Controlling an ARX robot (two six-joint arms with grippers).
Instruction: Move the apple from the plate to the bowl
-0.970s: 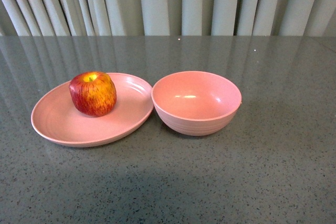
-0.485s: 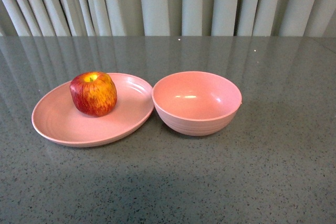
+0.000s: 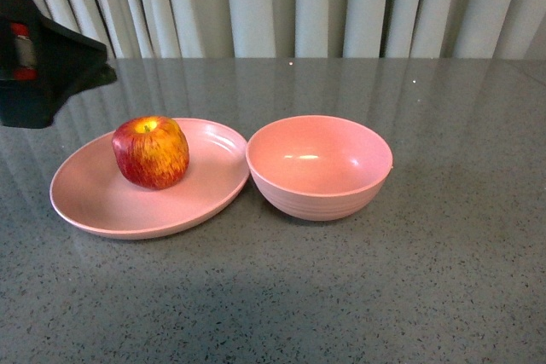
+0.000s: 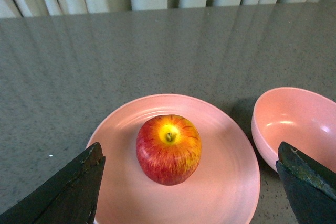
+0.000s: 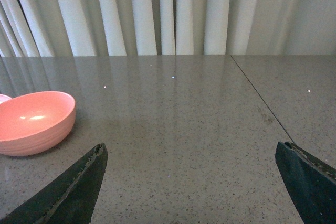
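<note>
The red apple [image 3: 151,153] sits on the pink plate [image 3: 102,210], just left of the pink bowl [image 3: 320,168], framed between the left gripper's [image 4: 190,149] wide-spread fingers, apparently lined up for a grasp, while the right gripper [image 5: 191,147], equally wide and empty, hangs right of the bowl.

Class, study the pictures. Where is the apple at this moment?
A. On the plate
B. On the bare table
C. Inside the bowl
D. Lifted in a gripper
A: the apple sits on the plate, stem dimple up, while the bowl beside it holds nothing.
</note>
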